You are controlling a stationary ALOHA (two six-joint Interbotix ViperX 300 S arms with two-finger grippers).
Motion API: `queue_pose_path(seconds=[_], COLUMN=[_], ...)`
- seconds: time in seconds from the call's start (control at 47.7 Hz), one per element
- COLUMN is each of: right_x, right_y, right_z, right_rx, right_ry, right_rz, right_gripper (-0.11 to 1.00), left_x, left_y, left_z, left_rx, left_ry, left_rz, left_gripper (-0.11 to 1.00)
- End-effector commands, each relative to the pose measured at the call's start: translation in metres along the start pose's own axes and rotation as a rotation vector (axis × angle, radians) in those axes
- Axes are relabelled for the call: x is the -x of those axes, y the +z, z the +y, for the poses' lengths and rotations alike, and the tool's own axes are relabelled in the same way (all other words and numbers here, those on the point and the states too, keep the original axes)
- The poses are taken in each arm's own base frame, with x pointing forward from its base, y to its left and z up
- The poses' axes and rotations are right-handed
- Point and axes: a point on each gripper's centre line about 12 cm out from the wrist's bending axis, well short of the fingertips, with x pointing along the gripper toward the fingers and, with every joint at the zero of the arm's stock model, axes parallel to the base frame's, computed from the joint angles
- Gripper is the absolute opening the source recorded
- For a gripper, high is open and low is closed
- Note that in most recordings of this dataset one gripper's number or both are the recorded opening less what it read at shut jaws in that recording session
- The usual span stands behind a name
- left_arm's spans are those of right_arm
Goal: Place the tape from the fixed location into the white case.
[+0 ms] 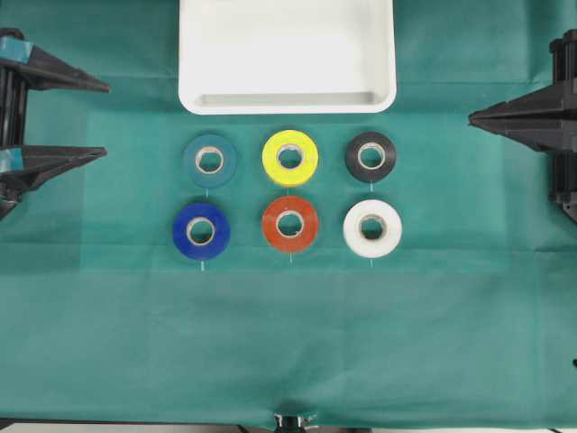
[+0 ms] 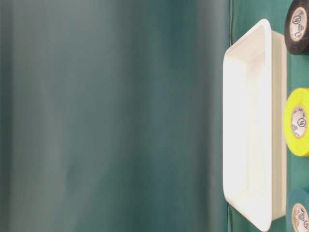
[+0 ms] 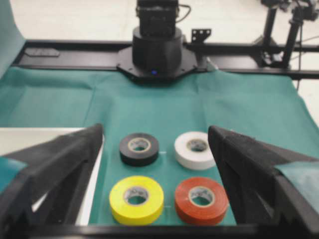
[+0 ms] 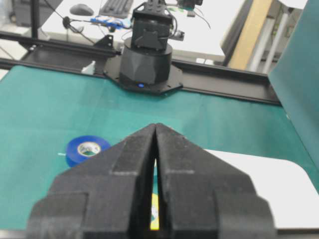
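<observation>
The teal tape (image 1: 209,161) lies flat on the green cloth, leftmost in the back row of rolls, just in front of the empty white case (image 1: 287,54). The table-level view catches the tape's edge (image 2: 299,213) beside the case (image 2: 251,125). My left gripper (image 1: 106,120) is open at the left edge, well left of the tape, holding nothing. In the left wrist view its fingers (image 3: 155,129) frame other rolls and the tape is out of sight. My right gripper (image 1: 472,116) is shut and empty at the right edge, its tips (image 4: 156,125) pressed together.
Five other rolls lie in a grid with the tape: yellow (image 1: 289,157), black (image 1: 370,156), blue (image 1: 201,231), red (image 1: 289,223), white (image 1: 372,228). Green cloth (image 1: 288,343) covers the table. The opposite arm's base (image 3: 155,50) stands at the cloth's far edge.
</observation>
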Motion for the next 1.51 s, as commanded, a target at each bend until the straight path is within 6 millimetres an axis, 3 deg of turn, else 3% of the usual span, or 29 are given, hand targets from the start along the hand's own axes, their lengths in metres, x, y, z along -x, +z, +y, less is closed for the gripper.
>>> queue_pose_path(seconds=[0.0, 1.488], right_x=[-0.0027, -0.0029], right_y=[0.0094, 0.0094], right_z=[0.0000, -0.0003], right_rx=[0.000, 0.002], right_ry=[0.000, -0.001], right_rz=[-0.020, -0.012], right_gripper=[-0.01, -0.01], left_x=[-0.0032, -0.0081], left_y=[0.0064, 0.0067], left_z=[-0.0006, 0.0089], left_rx=[0.003, -0.002], left_ry=[-0.003, 0.044], left_rz=[-0.009, 0.000], left_gripper=[0.99, 0.98])
